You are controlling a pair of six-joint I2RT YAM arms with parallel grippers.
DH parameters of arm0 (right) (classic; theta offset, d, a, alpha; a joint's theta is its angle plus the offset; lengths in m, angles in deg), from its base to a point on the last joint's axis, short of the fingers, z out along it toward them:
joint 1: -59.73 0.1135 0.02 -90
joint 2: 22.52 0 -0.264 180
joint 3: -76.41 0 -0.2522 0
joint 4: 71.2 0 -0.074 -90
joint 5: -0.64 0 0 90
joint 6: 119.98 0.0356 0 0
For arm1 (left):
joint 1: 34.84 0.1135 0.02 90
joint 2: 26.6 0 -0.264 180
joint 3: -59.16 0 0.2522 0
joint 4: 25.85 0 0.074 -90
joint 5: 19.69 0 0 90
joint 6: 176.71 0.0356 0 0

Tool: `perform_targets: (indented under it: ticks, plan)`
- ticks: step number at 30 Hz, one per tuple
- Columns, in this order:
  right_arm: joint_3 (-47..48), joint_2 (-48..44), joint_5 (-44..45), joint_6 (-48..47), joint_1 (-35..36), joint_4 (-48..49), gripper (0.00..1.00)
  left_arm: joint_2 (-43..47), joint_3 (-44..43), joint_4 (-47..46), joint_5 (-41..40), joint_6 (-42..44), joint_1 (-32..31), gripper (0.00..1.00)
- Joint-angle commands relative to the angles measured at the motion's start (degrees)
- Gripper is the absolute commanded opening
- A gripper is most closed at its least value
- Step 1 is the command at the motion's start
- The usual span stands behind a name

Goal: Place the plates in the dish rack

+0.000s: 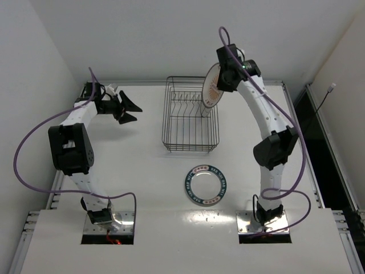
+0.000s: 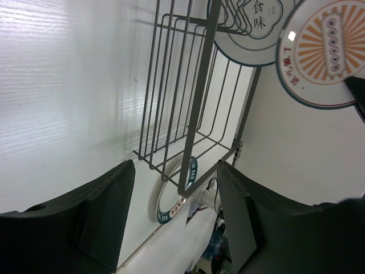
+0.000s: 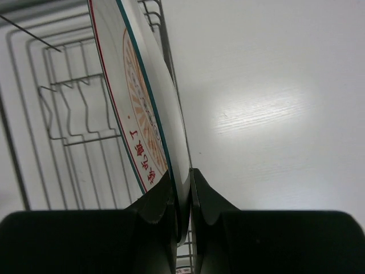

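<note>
The dish rack [image 1: 188, 120] stands at the table's middle back. My right gripper [image 1: 224, 79] is shut on the rim of the orange sunburst plate [image 1: 211, 85] and holds it on edge above the rack's far right corner. The right wrist view shows its pads [image 3: 171, 191] clamped on the plate [image 3: 142, 114] over the rack [image 3: 74, 137]. The blue lettered plate [image 1: 206, 184] lies flat in front of the rack. My left gripper [image 1: 132, 111] is open and empty left of the rack. The white plate with a dark centre mark [image 2: 251, 28] shows at the rack's far end behind its wires [image 2: 197, 103].
The table's far edge and back wall lie just behind the rack. A dark gap runs along the table's right edge [image 1: 319, 148]. The blue lettered plate [image 2: 165, 214] and the orange plate [image 2: 325, 51] also show in the left wrist view past my left gripper [image 2: 174, 171].
</note>
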State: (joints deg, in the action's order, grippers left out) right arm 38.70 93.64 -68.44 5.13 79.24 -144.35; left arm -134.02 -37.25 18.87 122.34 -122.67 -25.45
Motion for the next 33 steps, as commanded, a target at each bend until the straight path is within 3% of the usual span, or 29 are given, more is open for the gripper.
perform_targets:
  ticks: [1, 16, 24, 29, 33]
  plan:
    - [5.2, 3.5, 7.6, -1.1, 1.9, -2.1, 0.00, -0.5, 0.6, 0.7, -0.1, 1.5, 0.3, 0.56]
    - [8.1, 11.7, 13.1, -3.9, 4.1, -2.2, 0.00, -0.5, 1.6, 1.7, -0.6, 2.6, 0.8, 0.56]
    - [8.6, 15.5, 6.2, -3.9, 4.7, 0.1, 0.00, -0.5, 2.1, 2.3, -0.6, 3.1, 1.3, 0.56]
    - [7.3, 15.5, 0.5, -3.9, 4.1, 3.4, 0.15, -0.5, 3.4, 2.3, -0.6, 3.7, 1.9, 0.56]
    - [6.7, 15.5, -2.0, -3.9, 4.1, 2.6, 0.12, -0.5, 3.9, 2.3, -0.1, 4.2, 2.4, 0.56]
